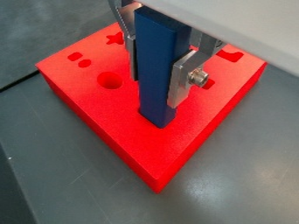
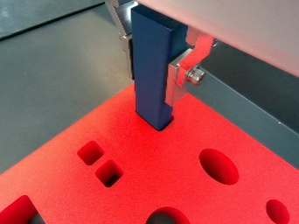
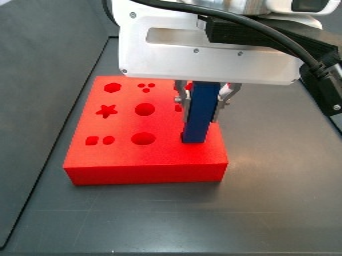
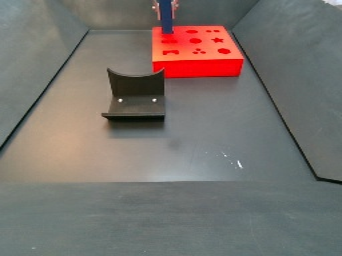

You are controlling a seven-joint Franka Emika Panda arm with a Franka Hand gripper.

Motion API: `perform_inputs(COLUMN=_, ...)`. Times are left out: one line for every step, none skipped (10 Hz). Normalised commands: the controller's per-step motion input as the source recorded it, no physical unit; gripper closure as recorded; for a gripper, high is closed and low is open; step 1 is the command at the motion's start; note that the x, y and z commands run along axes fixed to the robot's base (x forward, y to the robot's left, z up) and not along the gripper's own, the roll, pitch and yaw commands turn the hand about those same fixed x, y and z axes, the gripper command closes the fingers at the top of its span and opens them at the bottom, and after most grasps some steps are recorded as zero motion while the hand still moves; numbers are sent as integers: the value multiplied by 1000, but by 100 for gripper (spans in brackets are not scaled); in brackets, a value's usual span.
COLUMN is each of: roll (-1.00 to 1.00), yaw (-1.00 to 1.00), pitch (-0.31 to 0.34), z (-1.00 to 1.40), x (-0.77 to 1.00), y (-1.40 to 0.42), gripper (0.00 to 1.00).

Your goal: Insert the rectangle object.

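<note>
The rectangle object is a long blue bar (image 1: 156, 70), held upright between my gripper's silver fingers (image 1: 184, 77). My gripper (image 1: 156, 66) is shut on it, above the flat red block (image 1: 128, 131). The bar's lower end sits in a slot near a corner of the block in both wrist views (image 2: 156, 74). In a side view the bar (image 3: 201, 112) stands at the block's right edge (image 3: 147, 170). In the far side view the bar (image 4: 166, 14) and block (image 4: 198, 52) are small at the back.
The red block carries other shaped holes: round (image 1: 110, 82), star (image 3: 111, 90), square (image 2: 107, 173). A small dark grey curved holder (image 4: 134, 96) stands on the dark floor in front of the block. Grey walls enclose the floor.
</note>
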Motion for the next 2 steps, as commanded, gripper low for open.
perform_inputs(roll=0, yaw=0, pitch=-6, z=0, x=0, y=0, gripper=100)
perform_inputs(roll=0, yaw=0, pitch=0, z=0, x=0, y=0, gripper=100)
